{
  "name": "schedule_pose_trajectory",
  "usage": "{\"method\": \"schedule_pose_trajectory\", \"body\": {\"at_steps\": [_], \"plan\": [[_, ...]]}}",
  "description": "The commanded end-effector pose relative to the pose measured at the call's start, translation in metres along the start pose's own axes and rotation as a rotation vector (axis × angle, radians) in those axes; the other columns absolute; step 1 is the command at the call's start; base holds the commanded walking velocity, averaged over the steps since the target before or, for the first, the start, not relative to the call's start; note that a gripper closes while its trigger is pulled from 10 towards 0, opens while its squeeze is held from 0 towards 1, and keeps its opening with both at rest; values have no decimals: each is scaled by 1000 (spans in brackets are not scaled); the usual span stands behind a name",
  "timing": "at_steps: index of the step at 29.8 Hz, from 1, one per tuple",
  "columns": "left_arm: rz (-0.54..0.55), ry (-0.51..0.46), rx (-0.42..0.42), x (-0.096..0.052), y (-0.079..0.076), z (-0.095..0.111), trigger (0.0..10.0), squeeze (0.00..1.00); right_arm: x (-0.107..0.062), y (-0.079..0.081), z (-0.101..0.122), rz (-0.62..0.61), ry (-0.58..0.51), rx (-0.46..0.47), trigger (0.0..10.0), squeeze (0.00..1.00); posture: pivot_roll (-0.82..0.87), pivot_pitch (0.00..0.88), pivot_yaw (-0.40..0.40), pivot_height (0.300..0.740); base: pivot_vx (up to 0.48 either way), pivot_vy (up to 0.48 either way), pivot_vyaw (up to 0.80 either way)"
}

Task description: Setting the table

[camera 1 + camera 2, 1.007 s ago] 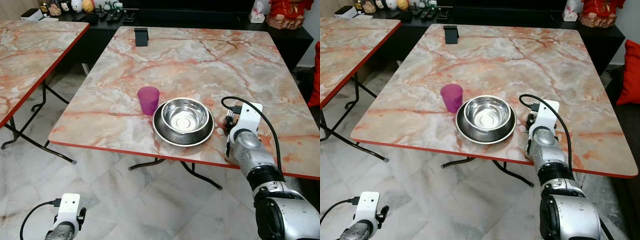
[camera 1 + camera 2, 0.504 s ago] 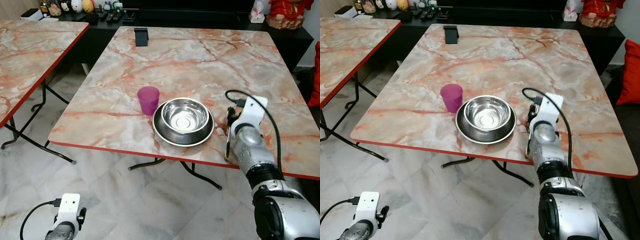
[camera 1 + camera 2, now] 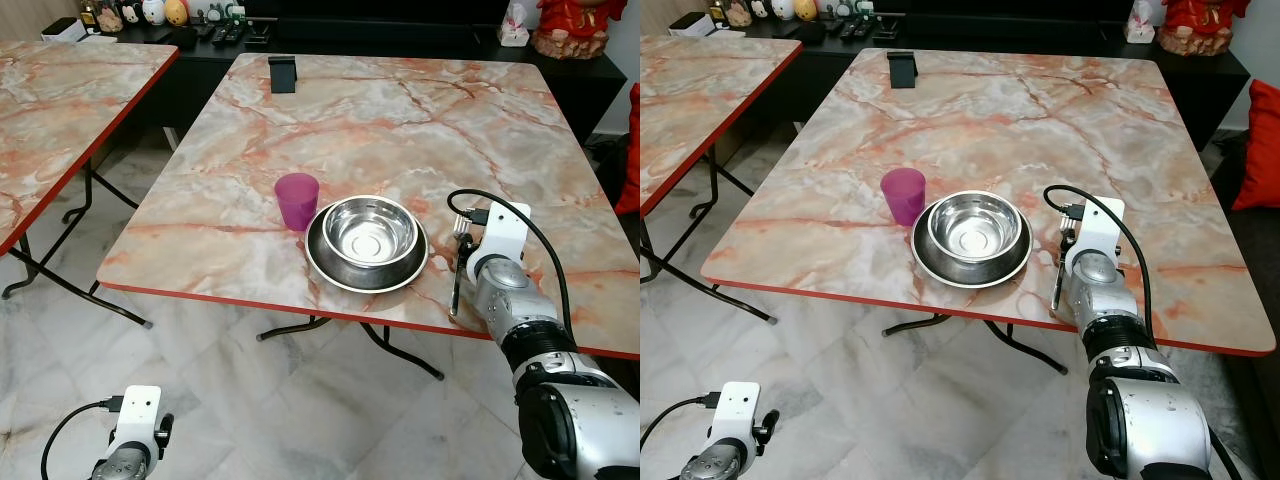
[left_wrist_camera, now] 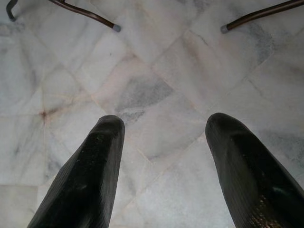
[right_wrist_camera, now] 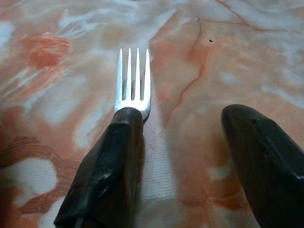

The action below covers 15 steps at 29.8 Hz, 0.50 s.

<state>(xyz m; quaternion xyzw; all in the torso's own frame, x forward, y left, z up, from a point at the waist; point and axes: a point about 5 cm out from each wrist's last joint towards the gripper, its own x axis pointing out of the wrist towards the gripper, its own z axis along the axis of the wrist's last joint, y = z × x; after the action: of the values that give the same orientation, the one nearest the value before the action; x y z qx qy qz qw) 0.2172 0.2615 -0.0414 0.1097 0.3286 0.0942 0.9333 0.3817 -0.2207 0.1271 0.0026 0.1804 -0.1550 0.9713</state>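
Now my right hand (image 5: pixel 183 166) rests low on the pink-and-orange marbled worktop (image 3: pixel 380 120), at about three o'clock from the stacked dishes, its two black fingers (image 5: pixel 107 175) spread apart. A silver metal fork (image 5: pixel 133 80) lies flat on the stone, tines pointing away, its handle hidden under one finger, so nothing is pinched. I judge the fork-laying step as nearly done: the fork sits just beside the round steel plate (image 3: pixel 330 270) carrying the shiny steel bowl (image 3: pixel 368 230), with the purple plastic cup (image 3: pixel 297 200) at ten o'clock of the plate. Next I should lift straight off without dragging the fork askew. Compared with half a second ago, my wrist has shifted slightly sideways over the worktop. My left hand (image 4: pixel 164 171) hangs idle over the pale marble floor (image 4: pixel 156 61), fingers spread.
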Motion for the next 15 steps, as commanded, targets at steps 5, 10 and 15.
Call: {"method": "schedule_pose_trajectory", "body": {"at_steps": [5,10,15], "plan": [[-6,11,4,-1,0,-3,10000,0,1,-6,3,-16,26,-6,10000,0,43,116,18,740,0,0,0],[-13,10,3,-1,-1,-2,10000,0,1,-4,4,4,21,-5,10000,0,42,116,18,740,0,0,0],[-15,13,3,-1,-1,-3,10000,0,1,-1,9,25,1,15,10000,0,40,115,19,740,0,0,0]]}}
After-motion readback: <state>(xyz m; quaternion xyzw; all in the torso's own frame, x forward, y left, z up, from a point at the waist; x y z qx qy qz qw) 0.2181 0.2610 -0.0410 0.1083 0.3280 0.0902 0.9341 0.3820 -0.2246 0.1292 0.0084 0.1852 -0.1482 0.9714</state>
